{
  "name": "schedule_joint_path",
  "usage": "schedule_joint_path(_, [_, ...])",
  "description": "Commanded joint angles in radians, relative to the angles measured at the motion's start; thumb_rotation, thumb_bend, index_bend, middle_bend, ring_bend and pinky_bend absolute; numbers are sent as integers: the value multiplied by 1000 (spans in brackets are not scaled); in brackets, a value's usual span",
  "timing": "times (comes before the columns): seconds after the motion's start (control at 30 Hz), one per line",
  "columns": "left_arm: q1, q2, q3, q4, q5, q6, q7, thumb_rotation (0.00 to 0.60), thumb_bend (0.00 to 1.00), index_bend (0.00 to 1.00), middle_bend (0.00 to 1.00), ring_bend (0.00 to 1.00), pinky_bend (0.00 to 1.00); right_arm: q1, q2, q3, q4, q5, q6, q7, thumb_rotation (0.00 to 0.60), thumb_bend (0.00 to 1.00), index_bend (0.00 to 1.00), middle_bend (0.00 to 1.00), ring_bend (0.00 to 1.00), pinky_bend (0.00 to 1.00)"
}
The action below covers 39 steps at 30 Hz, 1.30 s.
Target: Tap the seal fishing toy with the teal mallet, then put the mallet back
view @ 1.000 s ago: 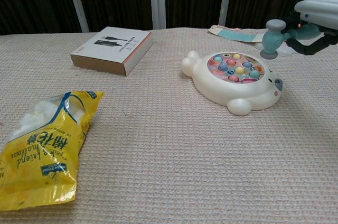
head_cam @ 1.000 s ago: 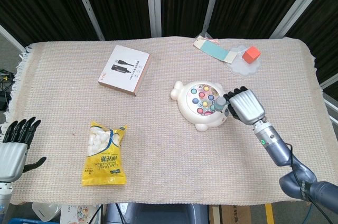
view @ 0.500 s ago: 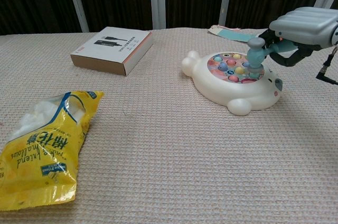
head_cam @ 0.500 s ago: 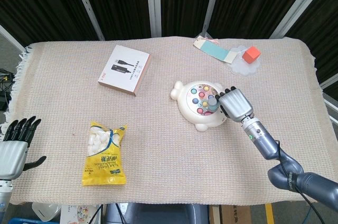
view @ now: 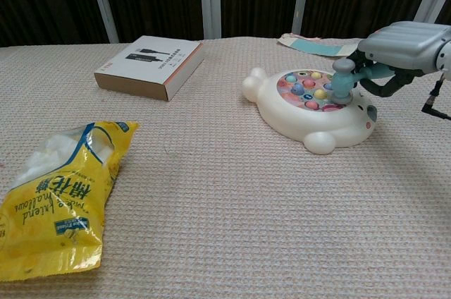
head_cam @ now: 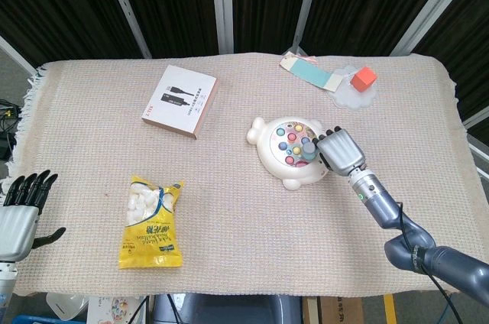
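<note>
Right hand (view: 405, 45) wrapped round teal mallet (view: 343, 79), head down on the seal toy (view: 310, 105) at its 3 o'clock edge — held low, likely for the tap — left hand (head_cam: 19, 213) open, idle at 8 o'clock of the table.

A white box (head_cam: 180, 100) with a printed cable lies on the woven cloth (head_cam: 99, 140) toward the back left. A yellow snack bag (head_cam: 151, 221) lies near the front left. At the back right, a teal card (head_cam: 312, 72) sits beside a pale dish (head_cam: 359, 93) carrying a red block (head_cam: 364, 78).
</note>
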Motion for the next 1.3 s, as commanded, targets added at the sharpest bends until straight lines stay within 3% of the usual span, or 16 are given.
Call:
schedule_joint_path(0.03, [-1,-2,-1,3,1,1,-3,600,133,0,0,0,0,0,15,5,-21,-2,14,-2,600,848,938,792,649,542])
schedule_joint_path(0.27, [-3,-9,1,13,4,-2,-14,600,133,0,0,0,0,17,52,20,-83,26,7,-34,600,848,939,792,649,542])
schedule_joint_path(0.63, [-6,-11,2,23,-10,-16,-22,600,133,0,0,0,0,94,29,52,-93,143,-76,-126,600,847,938,792,649,542])
schedule_joint_path(1.3, [-7,-17,4,47,-21,-25,-45,600,133,0,0,0,0,130,-5,15,-70,253,-84,-219,600,851,940,794,651,544])
